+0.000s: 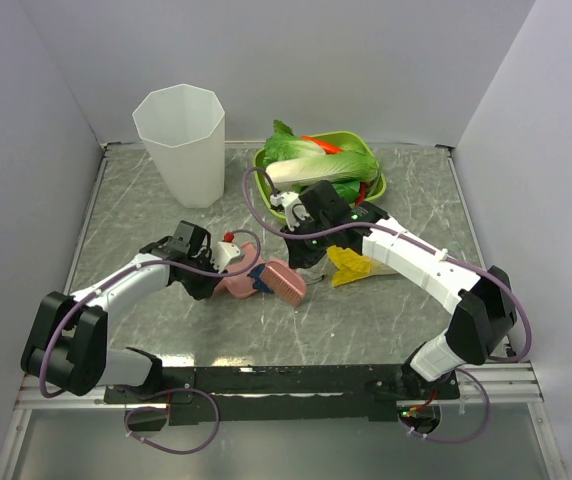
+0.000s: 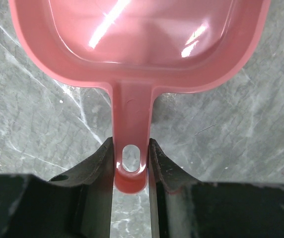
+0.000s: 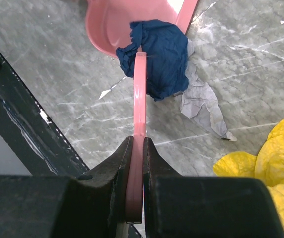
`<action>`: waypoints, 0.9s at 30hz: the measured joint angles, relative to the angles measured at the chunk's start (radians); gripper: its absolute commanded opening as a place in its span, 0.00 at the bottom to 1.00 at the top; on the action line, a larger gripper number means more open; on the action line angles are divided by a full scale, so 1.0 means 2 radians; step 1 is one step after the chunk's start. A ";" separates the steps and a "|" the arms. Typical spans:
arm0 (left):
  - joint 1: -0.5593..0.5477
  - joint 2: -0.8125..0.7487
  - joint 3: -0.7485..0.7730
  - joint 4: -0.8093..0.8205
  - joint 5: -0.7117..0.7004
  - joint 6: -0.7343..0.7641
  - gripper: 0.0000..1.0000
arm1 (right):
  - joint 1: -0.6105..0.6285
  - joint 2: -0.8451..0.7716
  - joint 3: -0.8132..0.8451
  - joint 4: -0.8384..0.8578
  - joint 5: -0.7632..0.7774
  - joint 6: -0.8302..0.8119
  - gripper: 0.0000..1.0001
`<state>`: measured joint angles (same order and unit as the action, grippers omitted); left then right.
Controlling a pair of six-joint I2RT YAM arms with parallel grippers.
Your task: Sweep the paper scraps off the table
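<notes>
My left jaws are closed on the slim handle of the pink dustpan [image 2: 142, 39], one finger pressed to each side just above the hanging hole at the handle's end. The pan lies flat on the grey marbled bench [image 1: 366, 320] with its mouth turned away from that wrist. My right jaws are pinched tight on a pink sweeper [image 3: 139, 89]. The right wrist camera sees it edge-on as a thin strip running straight out from between the fingers toward the dustpan's mouth. Of the paper scraps, the dark blue one [image 3: 159, 57] is bunched right at the dustpan's lip, touching it and wrapped against the sweeper's tip. I cannot tell whether any of it is actually inside the pan. A white-grey scrap [image 3: 204, 101] lies flat on the bench just beside the blue one, on the side away from the dustpan, with its near edge tucked under the blue paper. From the overhead view the dustpan [image 1: 234, 283] sits near the middle of the bench, with the blue scrap [image 1: 258, 280] between it and the sweeper [image 1: 288, 283]. A yellow leafy toy [image 1: 351, 265] rests to the right of the dustpan, past the sweeper and partly under my right arm. Behind the dustpan and to its right is a green tray [image 1: 378, 183] holding a toy cabbage [image 1: 311, 155] and a red chilli [image 1: 322, 144]. Behind the dustpan and to its left stands a tall white bin [image 1: 179, 140].
</notes>
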<state>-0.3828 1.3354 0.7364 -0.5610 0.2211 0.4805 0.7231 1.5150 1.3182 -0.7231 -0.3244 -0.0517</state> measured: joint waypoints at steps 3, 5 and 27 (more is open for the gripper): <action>0.001 0.000 0.001 0.000 0.006 -0.005 0.01 | -0.001 0.000 0.000 0.001 -0.001 -0.005 0.00; 0.001 0.000 0.001 0.000 0.009 -0.010 0.01 | -0.001 0.000 0.000 0.001 -0.001 -0.009 0.00; -0.005 -0.002 0.066 -0.133 -0.050 0.169 0.01 | -0.001 -0.030 0.025 -0.043 0.184 -0.087 0.00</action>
<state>-0.3927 1.3319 0.8680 -0.8261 0.1207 0.8188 0.7208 1.4559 1.3682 -0.8101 0.0437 -0.2249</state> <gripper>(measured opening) 0.311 0.152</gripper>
